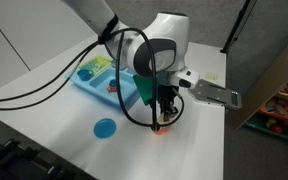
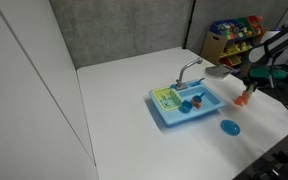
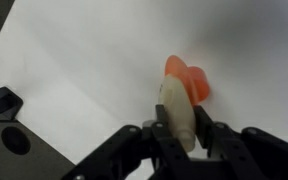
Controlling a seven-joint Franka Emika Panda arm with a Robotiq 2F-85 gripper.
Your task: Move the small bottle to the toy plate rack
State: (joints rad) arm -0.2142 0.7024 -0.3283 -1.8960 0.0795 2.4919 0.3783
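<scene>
Small bottle (image 3: 180, 118) held in the gripper (image 3: 181, 130), well apart from the toy plate rack (image 2: 165, 98).

In an exterior view we see the gripper (image 1: 164, 112) low over the white table (image 1: 44, 95) at centre frame, an orange piece (image 1: 162, 128) just beneath it, the light blue toy sink (image 1: 99, 80) up and to the left, and a blue disc (image 1: 105, 127) at lower left; we cannot make out the small bottle here. In an exterior view the gripper (image 2: 250, 88) sits at the right edge above the orange piece (image 2: 244, 99); the toy sink (image 2: 189, 108) lies at centre, the rack forming its left end, a grey tap (image 2: 189, 70) behind it and the blue disc (image 2: 229, 127) at lower right. In the wrist view we find the jaws drawn narrow onto the cream-white bottle, which runs up the frame between the fingers (image 3: 160, 135); the orange piece (image 3: 189, 80) lies just beyond its upper end, and we cannot tell whether they touch.
</scene>
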